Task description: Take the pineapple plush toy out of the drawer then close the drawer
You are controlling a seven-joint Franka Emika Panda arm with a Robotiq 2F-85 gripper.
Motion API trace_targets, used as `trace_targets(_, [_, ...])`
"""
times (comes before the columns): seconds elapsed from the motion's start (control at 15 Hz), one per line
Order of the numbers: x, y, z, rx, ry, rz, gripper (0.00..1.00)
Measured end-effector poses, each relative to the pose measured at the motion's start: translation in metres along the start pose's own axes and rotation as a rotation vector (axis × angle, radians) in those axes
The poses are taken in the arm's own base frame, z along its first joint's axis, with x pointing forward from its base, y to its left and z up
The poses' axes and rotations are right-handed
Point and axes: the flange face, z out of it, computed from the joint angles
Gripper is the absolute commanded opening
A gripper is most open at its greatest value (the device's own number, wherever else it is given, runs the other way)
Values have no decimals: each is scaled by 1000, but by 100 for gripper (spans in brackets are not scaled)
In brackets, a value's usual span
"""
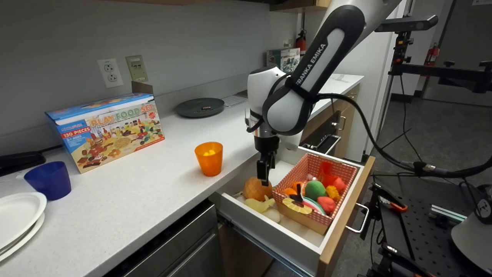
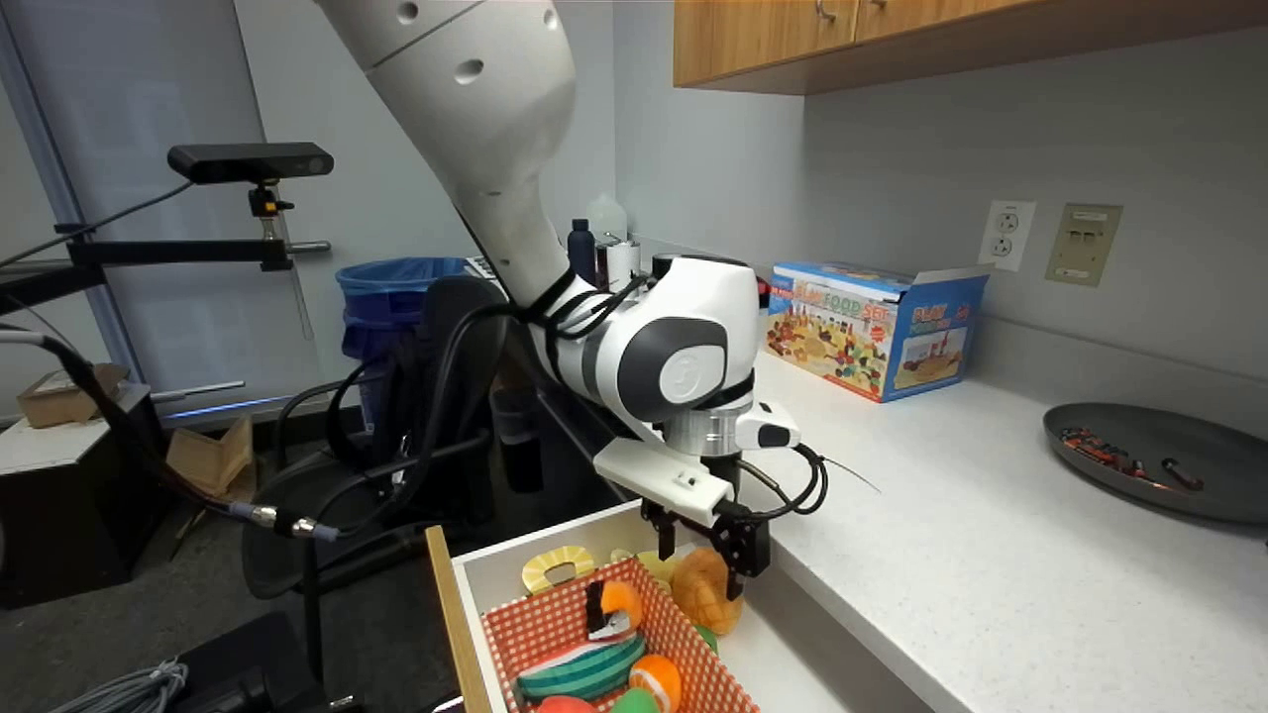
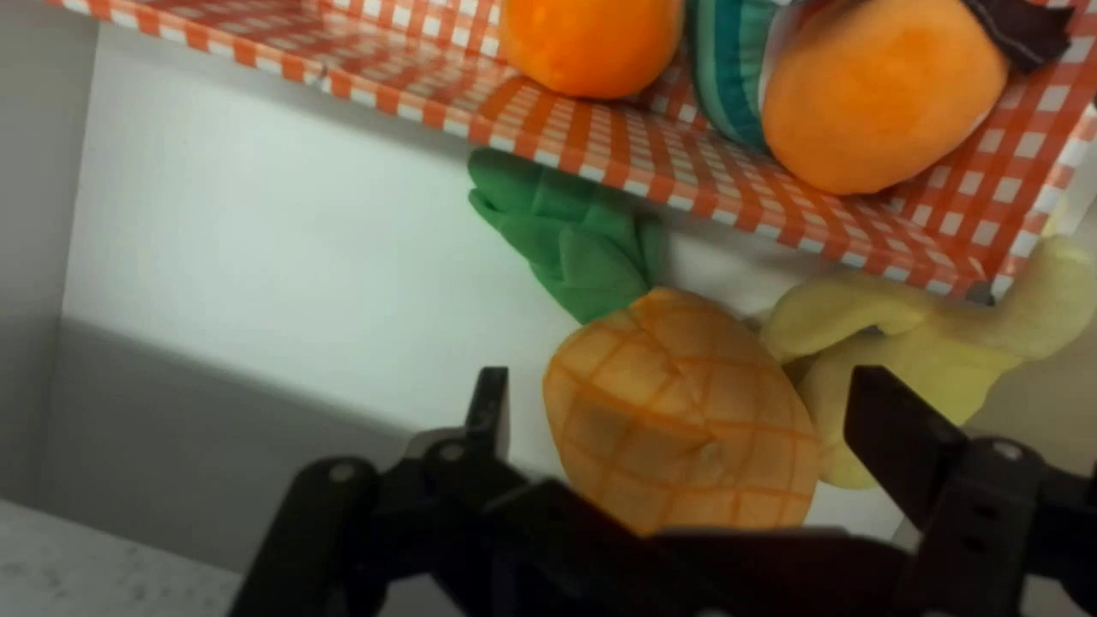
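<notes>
Gripper [image 3: 681, 403], two-fingered: jaws spread wide, nothing clasped; fingers [image 3: 488, 403] at nine and three o'clock of the wrist view.

Pineapple plush toy [image 3: 673, 386]: lies on the floor of the open drawer [image 1: 269, 234], between the fingers in that view; a gap appears at each flank. Green tuft [image 3: 570, 240] at eleven o'clock of its body. Step in hand, by judgement: the grasp. Method: lower squarely, with the body centred, then draw the fingers in across its width; plush should yield and hold.

Yellow plush toy [image 3: 956, 356]: just beside the pineapple, between two and three o'clock, partly hidden by the fingertip there. Caution: that finger is best slipped into the seam between the toys, lest it press on the yellow one or gather both.

Checked box [image 3: 411, 106]: at twelve o'clock, holds toy fruit [image 3: 883, 103]; its rim overlaps the tuft in that view. Whether the two touch cannot be told. A slow lift, eased first toward six o'clock, seems safest.

Counter [image 3: 103, 570]: at eight o'clock in the wrist view, an edge worth clearing on the way up. Orange cup [image 1: 209, 161] stands on it, ten o'clock of the drawer in an exterior view.

Bar handle [image 1: 366, 219]: past three o'clock of the drawer there; pushing shut comes last.
</notes>
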Motion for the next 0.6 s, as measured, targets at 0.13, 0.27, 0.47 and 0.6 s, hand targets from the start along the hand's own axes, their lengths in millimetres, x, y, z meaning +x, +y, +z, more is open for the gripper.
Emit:
trace_targets(0.13, [6,-5,11,1,25,-10,100])
trace_targets(0.27, [11,-11,19,3,46,-20,86])
trace_targets(0.47, [16,-17,31,7,60,-30,58])
trace_targets(0.6, [18,-19,35,10,61,-33,42])
